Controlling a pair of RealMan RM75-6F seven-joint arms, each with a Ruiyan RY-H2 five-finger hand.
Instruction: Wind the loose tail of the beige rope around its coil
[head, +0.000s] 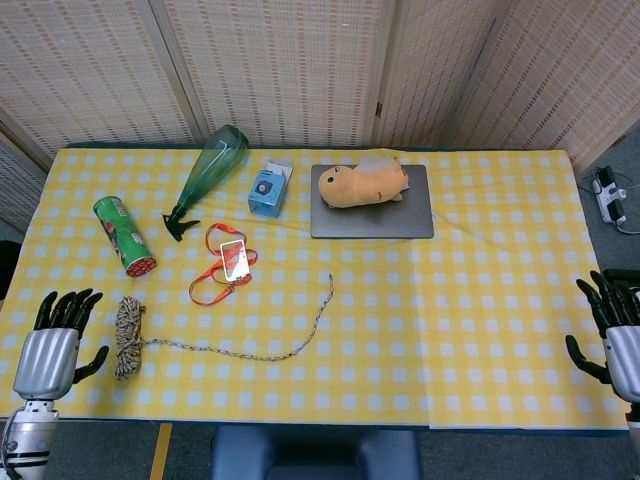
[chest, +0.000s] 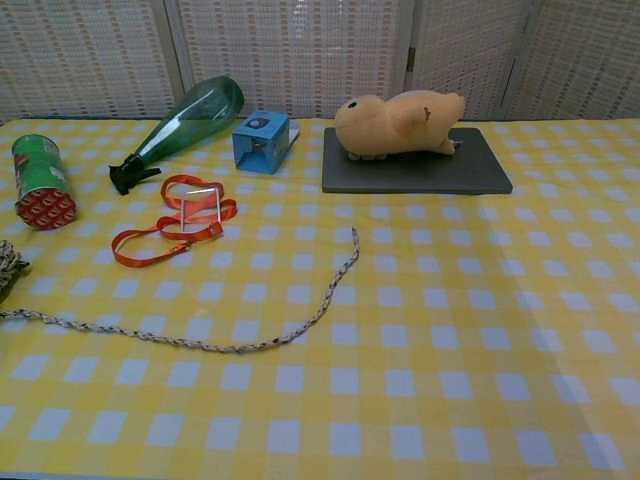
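nothing is wound yet: the braided beige rope's coil (head: 127, 337) is lying at the table's seven o'clock edge, its loose tail (head: 262, 345) snaking out toward three o'clock. the left hand (head: 52, 351) is hovering just beside the coil, fingers spread, empty. the right hand (head: 620, 340) is waiting at four o'clock, fingers apart, holding nothing.

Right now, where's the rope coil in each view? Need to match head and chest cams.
Head view: the coil lies near the lower left table edge, just right of the left hand.
Chest view: only a sliver of the coil shows, cut by the left frame edge.
Shared landmark: the loose tail, running right from the coil, then bending away toward the table's middle.
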